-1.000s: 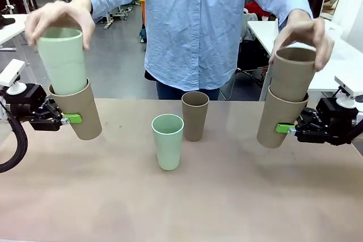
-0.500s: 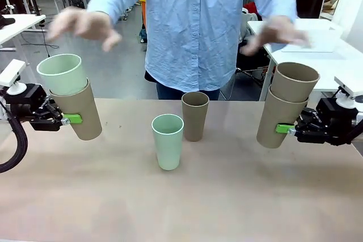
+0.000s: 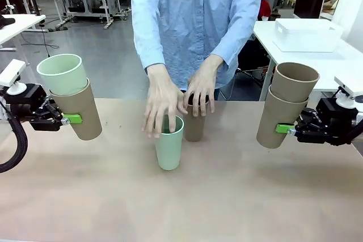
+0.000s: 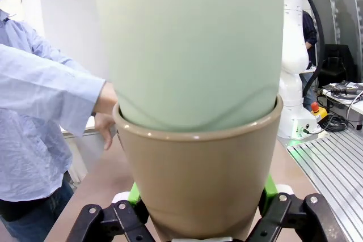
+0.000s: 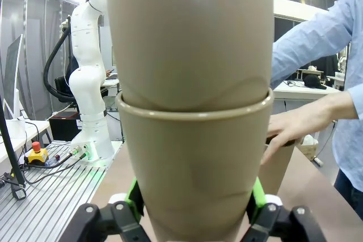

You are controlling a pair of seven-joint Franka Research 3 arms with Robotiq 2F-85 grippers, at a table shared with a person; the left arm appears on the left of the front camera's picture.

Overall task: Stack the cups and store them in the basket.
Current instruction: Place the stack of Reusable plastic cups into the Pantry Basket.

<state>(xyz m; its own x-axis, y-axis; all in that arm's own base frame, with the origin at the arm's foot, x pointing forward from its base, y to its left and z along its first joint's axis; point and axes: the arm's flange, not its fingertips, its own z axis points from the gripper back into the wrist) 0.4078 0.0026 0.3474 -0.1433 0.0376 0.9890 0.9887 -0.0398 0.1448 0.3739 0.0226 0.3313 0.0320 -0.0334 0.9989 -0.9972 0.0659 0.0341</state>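
Observation:
My left gripper (image 3: 67, 119) is shut on a tan cup (image 3: 81, 110) held tilted above the table, with a mint cup (image 3: 62, 73) nested in it; in the left wrist view the tan cup (image 4: 201, 177) carries the mint cup (image 4: 195, 49). On the right, my right gripper (image 3: 283, 129) is shut on a tan cup (image 3: 278, 117) with another tan cup (image 3: 294, 82) nested inside; the right wrist view shows this pair (image 5: 193, 168). At the table's middle, a mint cup (image 3: 169, 145) and a tan cup (image 3: 194, 124) stand upright, the person's hands (image 3: 161, 106) on their rims. The basket is out of view.
The person stands at the far edge, both arms reaching down to the middle. A white bin (image 3: 307, 34) sits on another table at the back right. The brown tabletop (image 3: 181, 208) in front of the cups is bare.
The person's hands let go of the nested cups in my grippers, swung inward and dropped onto the two standing cups. Both arms stayed still.

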